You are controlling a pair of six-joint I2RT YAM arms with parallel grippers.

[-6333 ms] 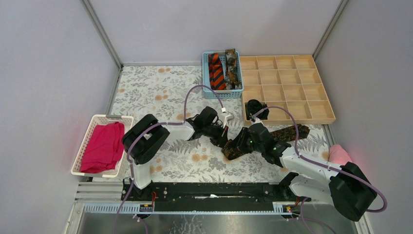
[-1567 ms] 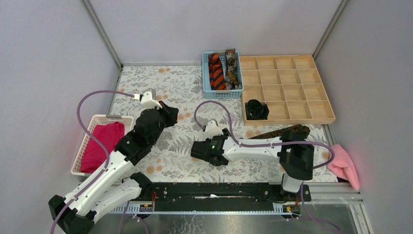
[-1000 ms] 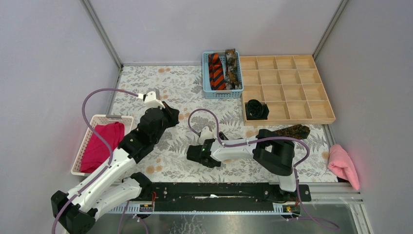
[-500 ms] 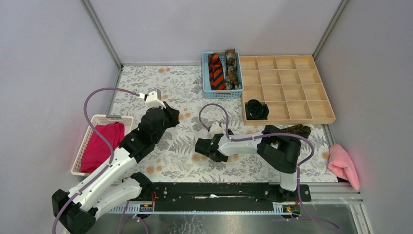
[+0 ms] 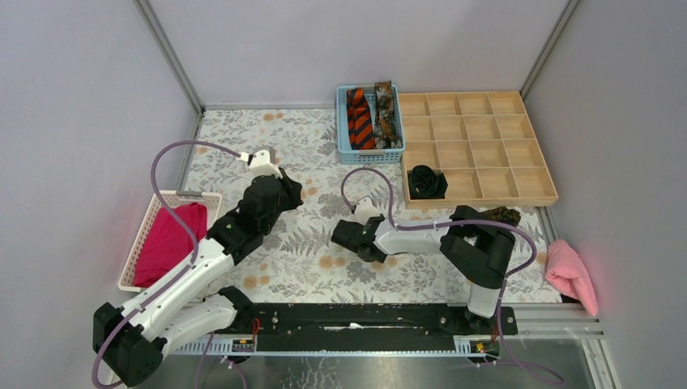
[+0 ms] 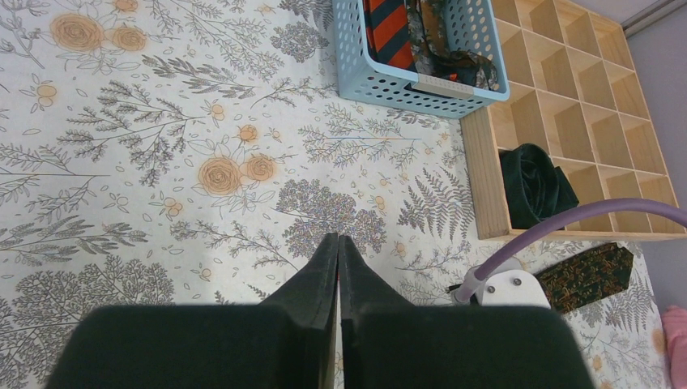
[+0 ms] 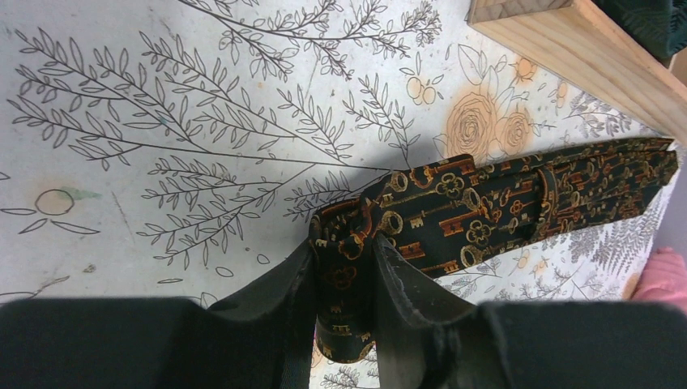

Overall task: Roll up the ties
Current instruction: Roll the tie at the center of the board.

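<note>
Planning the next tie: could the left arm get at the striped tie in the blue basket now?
Probably yes: the left gripper is shut and empty, nothing stands between it and the blue basket, and the striped tie lies uncovered in it.

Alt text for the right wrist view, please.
The right gripper has, between its fingers, the curled end of a dark key-patterned tie lying on a floral tablecloth. A wooden tray corner shows top right, and a pink cloth at the right edge.
</note>
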